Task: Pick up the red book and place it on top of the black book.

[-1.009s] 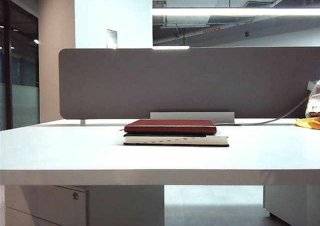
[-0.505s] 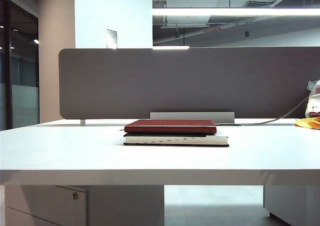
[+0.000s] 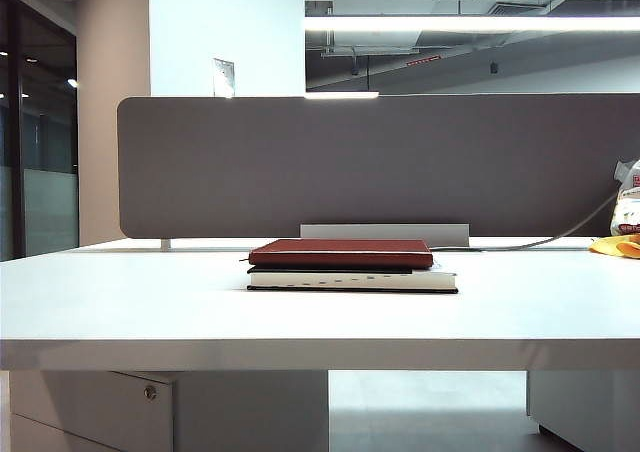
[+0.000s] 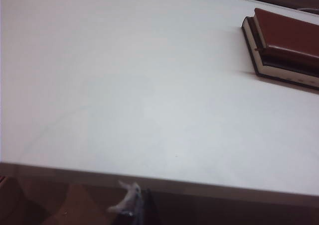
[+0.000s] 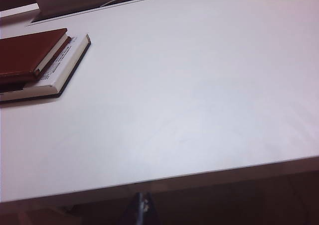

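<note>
From the exterior view the white table (image 3: 120, 302) carries only the stack at its middle: the red book (image 3: 340, 253) lies flat on top of the black book (image 3: 352, 279), whose pale page edges and small printed marks face the camera, and neither arm appears here. Behind the stack stands a grey partition (image 3: 370, 162), and at the far right edge sit a yellow cloth (image 3: 617, 245) and a white packet (image 3: 628, 200) that the left wrist view does not show. The left wrist view looks across the bare tabletop from beyond its near edge, with the stack well away at the far side; here the red book's rounded spine and the black book's corner are visible, the red one sitting slightly inset from the lower book's edge. The left gripper (image 4: 135, 205) shows only as a sliver below the table edge, its fingers pressed together and holding nothing. The right wrist view sees the same stack from the other side, with the red book inset from the printed white page edges of the black book. The right gripper (image 5: 141, 209) likewise hangs below the near table edge, clenched and empty, well apart from the books.
</note>
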{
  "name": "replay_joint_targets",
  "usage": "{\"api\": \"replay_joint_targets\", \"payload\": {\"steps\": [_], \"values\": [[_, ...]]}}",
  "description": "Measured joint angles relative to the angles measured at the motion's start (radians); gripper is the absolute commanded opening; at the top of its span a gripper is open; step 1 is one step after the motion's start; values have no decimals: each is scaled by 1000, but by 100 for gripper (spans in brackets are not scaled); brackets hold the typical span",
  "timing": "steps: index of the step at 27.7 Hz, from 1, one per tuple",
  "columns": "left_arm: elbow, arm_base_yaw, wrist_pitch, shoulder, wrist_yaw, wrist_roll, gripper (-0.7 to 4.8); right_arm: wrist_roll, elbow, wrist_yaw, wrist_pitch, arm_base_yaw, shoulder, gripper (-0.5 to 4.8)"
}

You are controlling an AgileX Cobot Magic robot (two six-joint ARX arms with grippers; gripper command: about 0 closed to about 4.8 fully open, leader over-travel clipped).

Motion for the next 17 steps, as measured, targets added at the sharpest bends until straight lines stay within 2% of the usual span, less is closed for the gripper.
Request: {"api": "replay_joint_targets", "payload": {"steps": [4, 11, 17], "values": [[0, 0, 0, 0, 0, 16, -6, 0, 0, 0, 0, 0, 0, -6], [0, 0, -47, 0, -24, 118, -6, 0, 0, 0, 0, 0, 0, -5], [0, 0, -64, 0, -68, 133, -6, 0, 0, 0, 0, 0, 0, -5]]}}
